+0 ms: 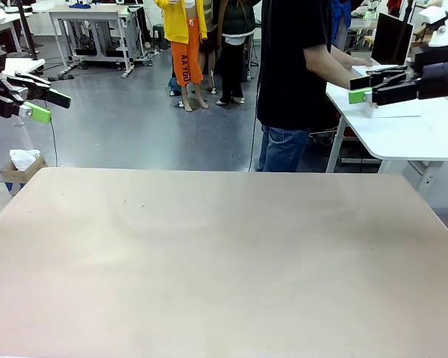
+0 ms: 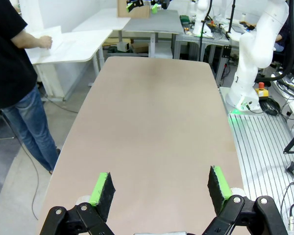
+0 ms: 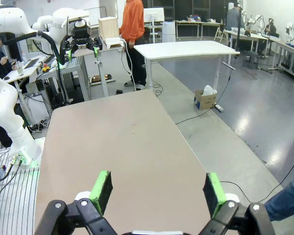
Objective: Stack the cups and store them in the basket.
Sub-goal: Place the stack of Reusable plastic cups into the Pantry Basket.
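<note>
Hovering at opposite edges of the beige tabletop (image 1: 224,253), both arms wait with nothing to reach for. The left end effector (image 1: 45,104) hangs high at the left side, its green pads (image 2: 99,188) spread wide with only bare surface between them. The right end effector (image 1: 366,88) mirrors it at the right, fingers spread just as wide in its own wrist view (image 3: 157,193). No cups and no basket lie on the tabletop, so no direction or long axis toward a cup can be judged, nor which arm is nearer. A person (image 1: 295,82) stands beyond the far edge, turned to a white side table (image 1: 403,130), hands busy there; the cups probably have to come from that side first.
</note>
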{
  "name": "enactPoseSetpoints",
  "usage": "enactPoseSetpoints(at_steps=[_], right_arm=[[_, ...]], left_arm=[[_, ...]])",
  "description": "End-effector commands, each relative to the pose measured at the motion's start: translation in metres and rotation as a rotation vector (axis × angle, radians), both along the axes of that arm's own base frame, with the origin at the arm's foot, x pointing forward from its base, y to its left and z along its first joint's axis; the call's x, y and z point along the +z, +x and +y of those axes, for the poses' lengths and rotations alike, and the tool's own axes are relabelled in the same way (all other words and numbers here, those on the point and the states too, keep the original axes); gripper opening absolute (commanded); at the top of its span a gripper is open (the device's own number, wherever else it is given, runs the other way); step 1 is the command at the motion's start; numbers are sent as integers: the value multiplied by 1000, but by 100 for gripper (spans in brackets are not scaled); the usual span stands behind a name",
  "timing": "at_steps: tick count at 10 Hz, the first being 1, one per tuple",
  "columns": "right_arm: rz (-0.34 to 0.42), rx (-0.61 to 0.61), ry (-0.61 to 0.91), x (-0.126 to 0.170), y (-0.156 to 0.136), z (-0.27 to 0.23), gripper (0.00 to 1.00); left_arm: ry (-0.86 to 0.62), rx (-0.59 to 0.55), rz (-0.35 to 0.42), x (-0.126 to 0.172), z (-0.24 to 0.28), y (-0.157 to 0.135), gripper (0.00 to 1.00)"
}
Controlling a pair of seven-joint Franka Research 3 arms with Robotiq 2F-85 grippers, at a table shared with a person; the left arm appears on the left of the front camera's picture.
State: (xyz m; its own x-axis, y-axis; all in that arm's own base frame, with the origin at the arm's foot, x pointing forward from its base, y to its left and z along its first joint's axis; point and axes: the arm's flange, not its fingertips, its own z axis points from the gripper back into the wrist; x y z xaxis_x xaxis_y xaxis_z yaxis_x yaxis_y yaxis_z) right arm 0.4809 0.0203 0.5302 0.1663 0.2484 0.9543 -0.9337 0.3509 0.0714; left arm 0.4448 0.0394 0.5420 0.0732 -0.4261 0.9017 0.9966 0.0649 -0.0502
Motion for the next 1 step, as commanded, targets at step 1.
enactPoseSetpoints(at_steps=[1], right_arm=[[15, -13, -14, 4, 0, 1, 100]], left_arm=[[-8, -1, 5, 3, -2, -2, 100]])
